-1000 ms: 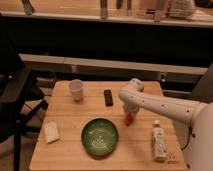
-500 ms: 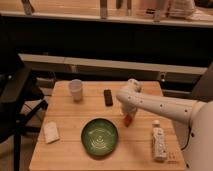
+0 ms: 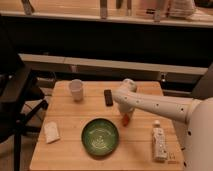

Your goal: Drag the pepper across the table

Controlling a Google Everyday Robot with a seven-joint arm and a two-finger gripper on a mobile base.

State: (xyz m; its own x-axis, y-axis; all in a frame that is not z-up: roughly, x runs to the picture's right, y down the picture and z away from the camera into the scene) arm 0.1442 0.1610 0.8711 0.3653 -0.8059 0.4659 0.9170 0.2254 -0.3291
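Note:
The pepper is a small orange-red tapered thing on the light wooden table, just right of the green bowl. My gripper reaches down from the white arm and sits right on top of the pepper, hiding its upper end. The arm comes in from the right edge and bends above the table's middle.
A green bowl sits front centre. A black remote lies behind it, a white cup at the back left, a white folded cloth front left, a white bottle lying front right. A dark chair stands left.
The arm's elbow and the gripper have shifted slightly left, and the pepper has moved a little left with them towards the bowl.

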